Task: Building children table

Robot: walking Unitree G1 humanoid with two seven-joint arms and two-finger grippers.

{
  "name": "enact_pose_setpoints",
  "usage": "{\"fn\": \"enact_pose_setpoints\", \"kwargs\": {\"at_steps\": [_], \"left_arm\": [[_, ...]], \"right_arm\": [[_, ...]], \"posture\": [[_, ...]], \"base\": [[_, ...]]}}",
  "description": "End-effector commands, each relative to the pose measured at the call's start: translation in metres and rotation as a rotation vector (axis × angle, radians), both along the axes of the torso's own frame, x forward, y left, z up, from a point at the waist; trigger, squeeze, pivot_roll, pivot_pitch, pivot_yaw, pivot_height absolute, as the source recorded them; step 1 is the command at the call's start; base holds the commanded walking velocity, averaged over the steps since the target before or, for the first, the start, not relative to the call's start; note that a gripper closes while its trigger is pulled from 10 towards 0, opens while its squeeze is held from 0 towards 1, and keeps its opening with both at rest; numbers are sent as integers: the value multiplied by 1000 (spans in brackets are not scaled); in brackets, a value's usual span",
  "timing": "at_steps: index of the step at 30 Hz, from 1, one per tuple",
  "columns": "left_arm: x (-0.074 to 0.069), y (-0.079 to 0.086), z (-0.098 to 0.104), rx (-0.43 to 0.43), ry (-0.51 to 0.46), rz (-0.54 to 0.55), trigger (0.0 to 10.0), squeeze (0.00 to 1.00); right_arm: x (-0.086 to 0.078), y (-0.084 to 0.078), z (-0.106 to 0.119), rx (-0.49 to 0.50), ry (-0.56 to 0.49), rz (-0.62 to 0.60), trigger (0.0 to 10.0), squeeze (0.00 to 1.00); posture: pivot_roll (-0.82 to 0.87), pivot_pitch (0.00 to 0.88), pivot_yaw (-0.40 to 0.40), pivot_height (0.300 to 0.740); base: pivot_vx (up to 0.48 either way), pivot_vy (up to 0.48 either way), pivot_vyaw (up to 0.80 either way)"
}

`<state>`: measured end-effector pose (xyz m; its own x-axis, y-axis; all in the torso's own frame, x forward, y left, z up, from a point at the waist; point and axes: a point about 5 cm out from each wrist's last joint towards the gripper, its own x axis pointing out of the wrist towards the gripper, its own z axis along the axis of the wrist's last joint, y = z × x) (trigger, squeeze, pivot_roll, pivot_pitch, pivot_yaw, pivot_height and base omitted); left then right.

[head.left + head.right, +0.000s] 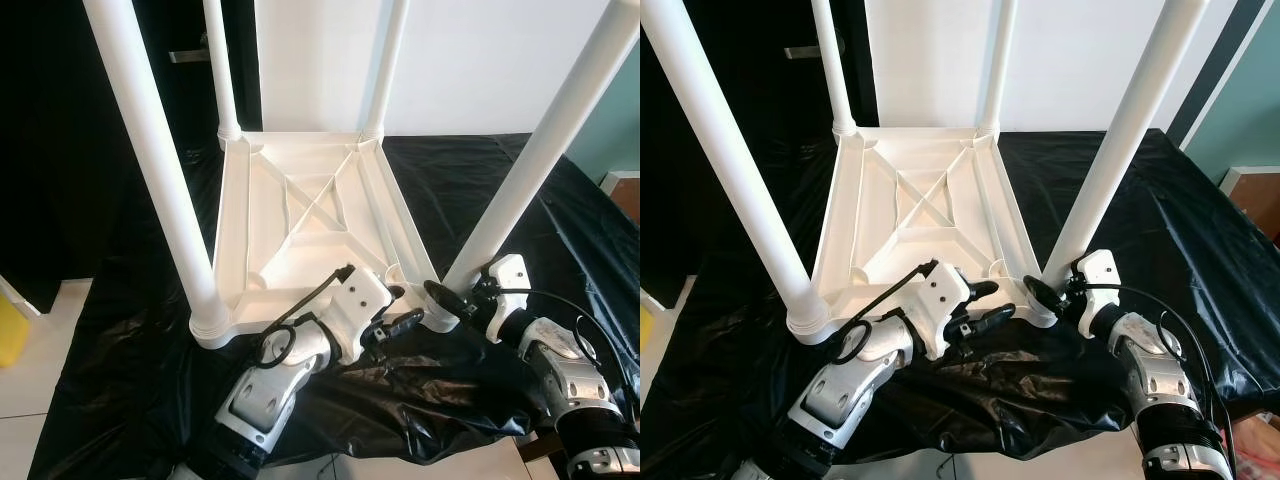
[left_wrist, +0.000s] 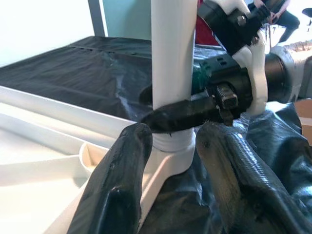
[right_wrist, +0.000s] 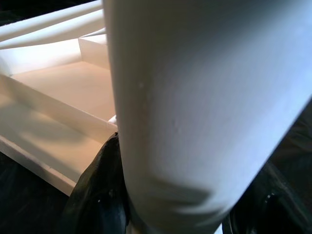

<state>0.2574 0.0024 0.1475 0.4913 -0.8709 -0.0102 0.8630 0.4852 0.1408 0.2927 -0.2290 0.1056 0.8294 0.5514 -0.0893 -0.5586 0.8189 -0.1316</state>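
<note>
A white plastic children's table (image 1: 300, 210) lies upside down on a black plastic sheet (image 1: 470, 180), with its legs standing upward. My right gripper (image 1: 445, 298) is shut on the base of the near right leg (image 1: 530, 160); in the right wrist view its fingers (image 3: 100, 195) flank that leg (image 3: 195, 107) on both sides. My left gripper (image 1: 405, 308) is open at the same corner, just beside the leg's socket. In the left wrist view its tips (image 2: 173, 134) frame the leg base (image 2: 170, 73), with a right finger (image 2: 180, 114) lying across it.
The near left leg (image 1: 150, 150) rises close to my left arm, and the two far legs (image 1: 222, 70) rise at the table's far end. A yellow object (image 1: 10, 325) sits on the light floor at the left. Dark furniture stands at the back left, and a box (image 1: 625, 190) at the right edge.
</note>
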Motion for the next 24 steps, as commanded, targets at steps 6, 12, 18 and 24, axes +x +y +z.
{"fn": "enact_pose_setpoints", "kwargs": {"at_steps": [6, 12, 18, 24], "left_arm": [[2, 1, -5, 14, 16, -5, 10000, 0], [3, 3, -5, 16, 15, 4, 10000, 0], [10, 9, -6, 41, -8, 49, 10000, 0], [13, 12, -7, 45, -10, 73, 10000, 0]], "right_arm": [[-14, 6, -13, 57, 20, -72, 7098, 0], [-20, 19, -15, 127, -26, -239, 10000, 0], [-19, 28, -14, 184, -78, -448, 10000, 0], [-21, 37, -15, 190, -78, -600, 10000, 0]], "posture": [[-59, 0, -52, 740], [-52, 0, -45, 740], [-48, 0, -44, 740], [-42, 0, -48, 740]], "base": [[0, 0, 0], [0, 0, 0], [0, 0, 0], [0, 0, 0]]}}
